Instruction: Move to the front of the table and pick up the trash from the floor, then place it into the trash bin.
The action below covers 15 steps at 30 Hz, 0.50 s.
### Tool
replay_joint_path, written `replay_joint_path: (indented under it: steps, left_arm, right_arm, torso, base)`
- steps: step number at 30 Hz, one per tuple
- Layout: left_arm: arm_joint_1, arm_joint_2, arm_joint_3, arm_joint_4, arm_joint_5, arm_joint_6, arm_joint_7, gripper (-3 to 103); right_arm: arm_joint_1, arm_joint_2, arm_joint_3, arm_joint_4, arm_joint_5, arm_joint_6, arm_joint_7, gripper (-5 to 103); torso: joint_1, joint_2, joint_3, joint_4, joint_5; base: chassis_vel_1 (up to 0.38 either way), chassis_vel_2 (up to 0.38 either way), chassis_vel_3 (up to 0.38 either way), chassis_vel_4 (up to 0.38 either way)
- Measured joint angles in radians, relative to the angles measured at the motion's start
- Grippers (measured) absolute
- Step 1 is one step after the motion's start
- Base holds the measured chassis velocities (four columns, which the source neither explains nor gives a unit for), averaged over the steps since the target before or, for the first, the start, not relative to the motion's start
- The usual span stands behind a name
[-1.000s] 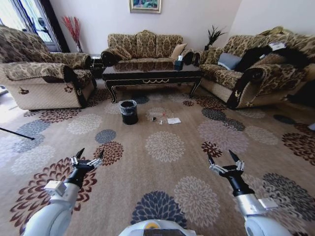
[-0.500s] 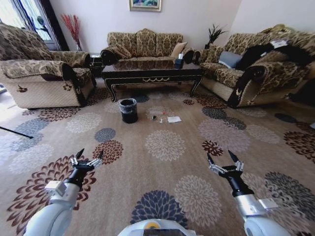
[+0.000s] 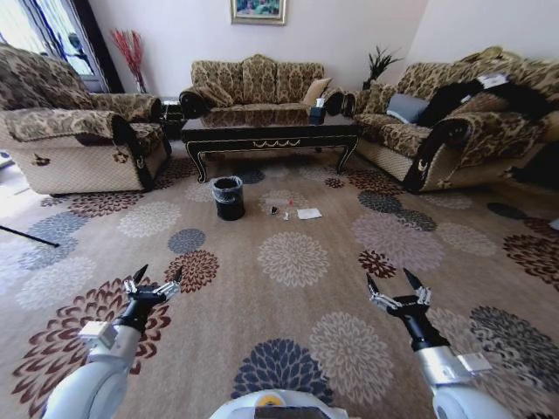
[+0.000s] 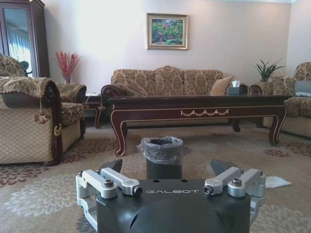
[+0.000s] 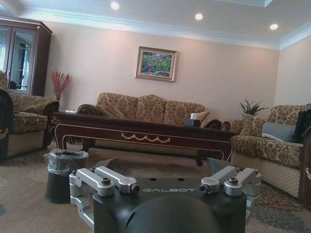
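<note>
The dark wood table (image 3: pixel 269 133) stands ahead between the sofas, its gold-trimmed rail facing me (image 4: pixel 199 112). On the patterned floor (image 3: pixel 288 288) in front of it stands the black trash bin (image 3: pixel 228 197) with a grey liner, also in the left wrist view (image 4: pixel 162 156) and the right wrist view (image 5: pixel 62 174). Beside the bin lies the trash: a white paper square (image 3: pixel 308 213) and small scraps (image 3: pixel 279 210). My left gripper (image 3: pixel 160 279) and right gripper (image 3: pixel 389 285) hang open low over the carpet, far short of the litter, holding nothing.
An armchair (image 3: pixel 79 140) flanks the left, a long sofa (image 3: pixel 463 131) with dark clothing the right, another sofa (image 3: pixel 258 83) behind the table. A tissue box (image 3: pixel 317 112) sits on the tabletop. Open carpet lies between me and the bin.
The whole head view stayed nearly the same, the room no nearer. Both arms keep the same open pose.
</note>
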Motion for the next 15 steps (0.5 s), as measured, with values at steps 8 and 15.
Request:
replay_joint_path:
  steps: [8,15]
  left_arm:
    - [-0.001,-0.001,0.003,0.006,0.004,-0.010,0.001,100]
    - [-0.004,0.000,0.009,0.008,0.013,-0.012,0.001,100]
  right_arm:
    - [0.002,-0.001,0.001,-0.008,-0.017,0.002,0.001,100]
    - [0.003,-0.004,0.002,-0.009,-0.013,0.003,0.000,100]
  torso:
    - [0.000,0.000,0.003,0.0000,0.0000]
    - [0.000,0.000,0.004,0.0003,0.0003]
  base:
    - [-0.049,0.047,0.054,-0.040]
    - [-0.172,0.168,0.177,-0.171]
